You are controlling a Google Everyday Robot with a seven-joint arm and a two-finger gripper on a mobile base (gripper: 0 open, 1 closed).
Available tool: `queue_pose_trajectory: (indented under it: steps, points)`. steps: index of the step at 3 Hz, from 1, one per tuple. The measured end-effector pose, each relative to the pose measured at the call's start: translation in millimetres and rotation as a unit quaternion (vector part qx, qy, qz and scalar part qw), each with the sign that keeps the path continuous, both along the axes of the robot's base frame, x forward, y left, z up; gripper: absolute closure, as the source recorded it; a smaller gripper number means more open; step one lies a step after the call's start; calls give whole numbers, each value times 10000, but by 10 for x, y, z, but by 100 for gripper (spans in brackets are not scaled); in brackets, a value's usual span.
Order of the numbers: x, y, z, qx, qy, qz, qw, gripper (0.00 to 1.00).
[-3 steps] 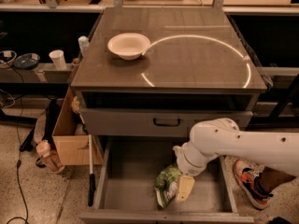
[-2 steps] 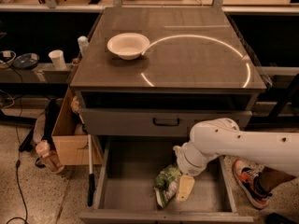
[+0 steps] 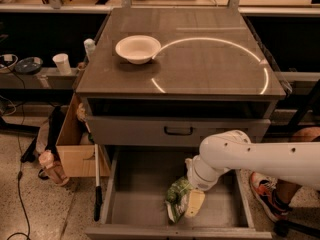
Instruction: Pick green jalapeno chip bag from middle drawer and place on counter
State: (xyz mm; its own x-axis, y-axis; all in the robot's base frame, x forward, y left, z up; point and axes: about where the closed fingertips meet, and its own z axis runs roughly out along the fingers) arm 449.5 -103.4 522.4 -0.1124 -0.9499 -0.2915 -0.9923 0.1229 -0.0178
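Note:
The green jalapeno chip bag (image 3: 175,198) lies on the floor of the open middle drawer (image 3: 140,184), near its front edge and about midway across. My gripper (image 3: 188,202) reaches down into the drawer from the right on a white arm (image 3: 250,156) and is right at the bag, touching its right side. The counter (image 3: 210,59) is the glossy grey-brown top above, with a bright ring-shaped reflection. A white bowl (image 3: 137,49) stands on its left part.
A shut grey drawer front with a black handle (image 3: 179,131) sits above the open drawer. A cardboard box (image 3: 75,144) and a bottle (image 3: 50,166) stand on the floor at the left. A person's shoe (image 3: 267,194) is at the right.

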Motion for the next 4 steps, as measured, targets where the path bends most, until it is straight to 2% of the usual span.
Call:
queue_pose_trajectory:
  steps: [3, 4]
  points:
    - [182, 116, -477, -257, 10, -591, 9979, 0]
    - [217, 274, -705, -36, 264, -501, 9984, 0]
